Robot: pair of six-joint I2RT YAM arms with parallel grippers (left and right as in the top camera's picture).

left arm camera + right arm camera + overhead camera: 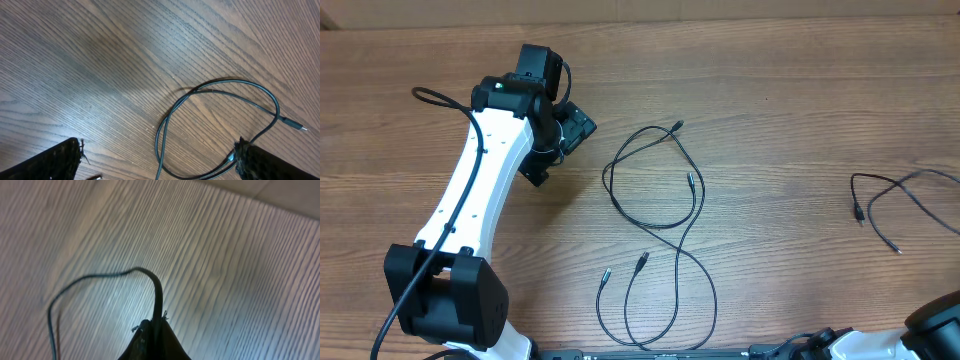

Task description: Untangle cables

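Two arms in shot: the left arm [470, 200] in full, the right arm [940, 320] only a corner. One wooden table [770, 80]. Just beside the left arm, the centre cables [689, 182] show four plug ends, so two cords. Well apart from that arm, the far cables [858, 212] show two plug ends; cord count unclear.

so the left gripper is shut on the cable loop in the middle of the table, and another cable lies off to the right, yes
Not quite. The left gripper is open, not shut: the left wrist view shows its fingers wide apart, with the cable loop lying loose on the table. The other cable does lie off to the right.
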